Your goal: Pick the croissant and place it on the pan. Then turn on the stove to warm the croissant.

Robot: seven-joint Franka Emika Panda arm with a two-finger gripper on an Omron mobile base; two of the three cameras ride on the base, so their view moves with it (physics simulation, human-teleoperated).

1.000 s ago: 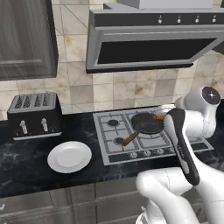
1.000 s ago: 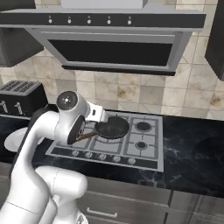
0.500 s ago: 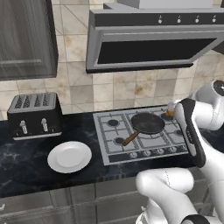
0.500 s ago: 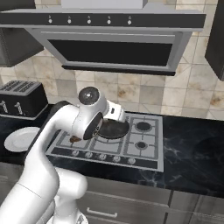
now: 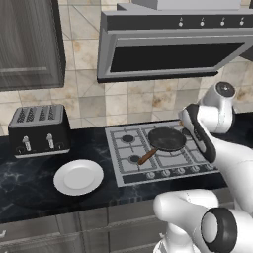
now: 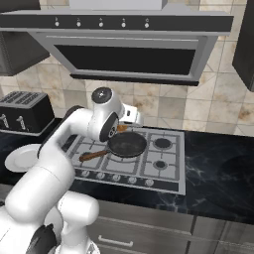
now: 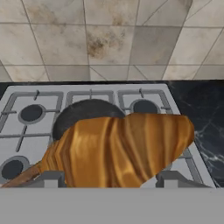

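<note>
The small golden-brown ridged croissant (image 7: 124, 148) is clamped in the pincer (image 7: 107, 179), whose two light grey tips show at either side of the pastry's lower edge in the hand view; it hangs in the air above the flat silver-grey gas stove (image 7: 105, 98), not resting on anything. In that view the croissant overlaps the near part of the small round dark grey frying pan (image 7: 83, 114), and the pan's brown wooden handle (image 7: 24, 174) runs toward the lower left. In the right base view a sliver of the croissant (image 6: 122, 128) shows just beside the white wrist, over the back edge of the pan (image 6: 127, 144), which sits on a back burner with its handle (image 6: 93, 155) pointing out to the left. In the left base view the pan (image 5: 167, 139) lies at the middle of the stove (image 5: 129, 155), and the arm's dark-striped link crosses just right of it. On the black marbled desk (image 5: 29, 173) left of the stove sit a round white plate (image 5: 78, 176) and, further back, a black slotted toaster (image 5: 38, 130).
</note>
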